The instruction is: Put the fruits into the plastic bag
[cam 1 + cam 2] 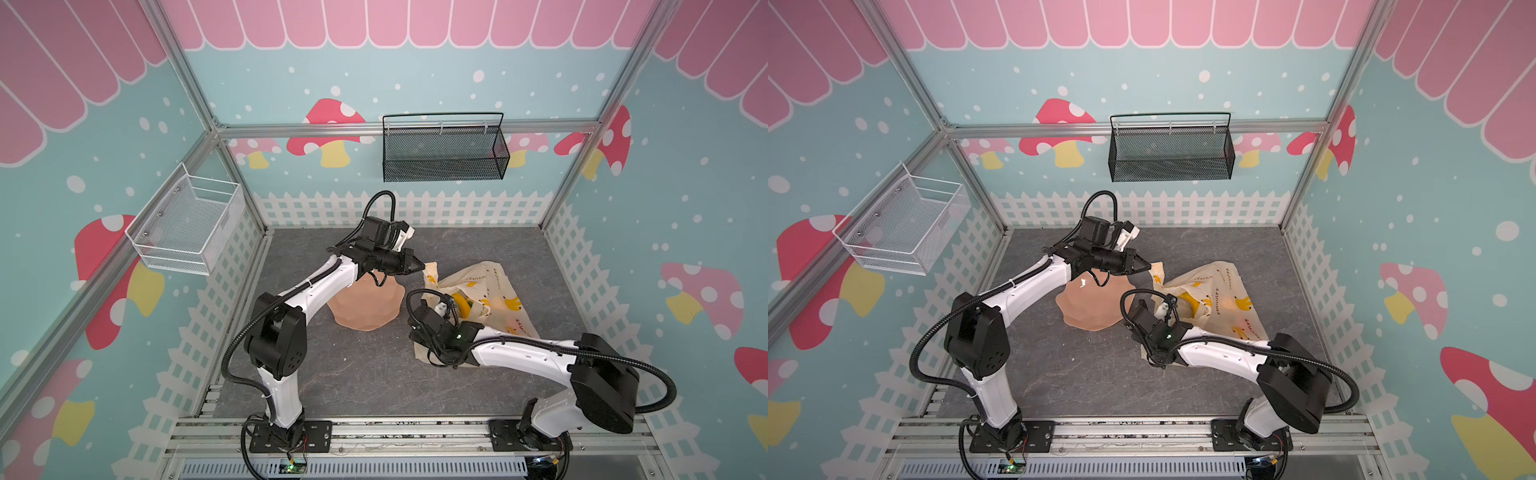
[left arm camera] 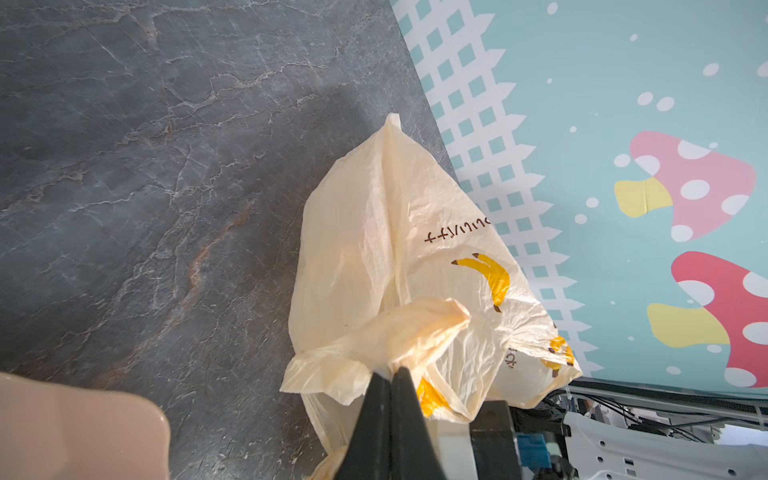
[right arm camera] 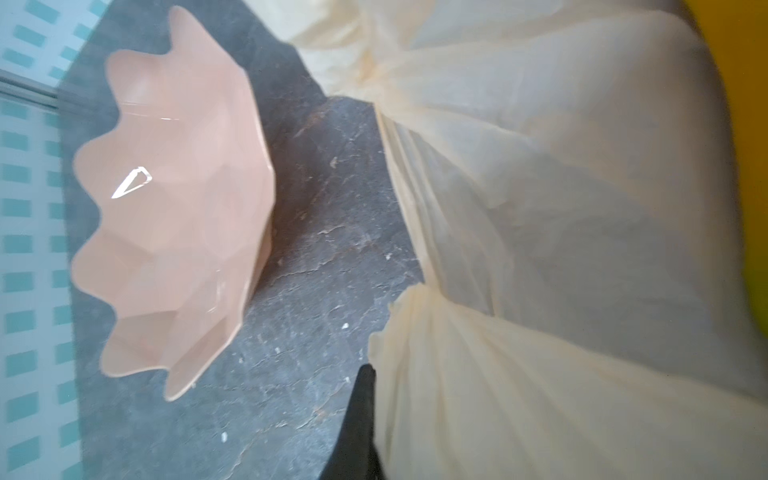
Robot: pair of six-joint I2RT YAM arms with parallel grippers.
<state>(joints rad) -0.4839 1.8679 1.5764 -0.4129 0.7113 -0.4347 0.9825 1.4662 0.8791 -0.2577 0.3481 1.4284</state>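
The plastic bag (image 1: 490,291) (image 1: 1221,291) lies crumpled on the grey table, right of centre, cream-yellow with banana prints. My left gripper (image 1: 422,267) (image 2: 392,372) is shut on a bunched handle of the bag (image 2: 399,257) at its far left corner. In the right wrist view, my right gripper (image 3: 376,374) shows one black finger against the bag (image 3: 540,208), whose gathered film covers the other finger. A yellow fruit (image 1: 460,301) (image 1: 1187,302) shows in the bag's mouth, and fills the edge of the right wrist view as a yellow fruit (image 3: 748,124). An orange glow shows through the film.
A peach-pink wavy-edged dish (image 1: 365,309) (image 1: 1096,305) (image 3: 174,216) sits left of the bag with nothing in it. A black mesh basket (image 1: 444,149) hangs on the back wall and a white wire basket (image 1: 187,224) on the left wall.
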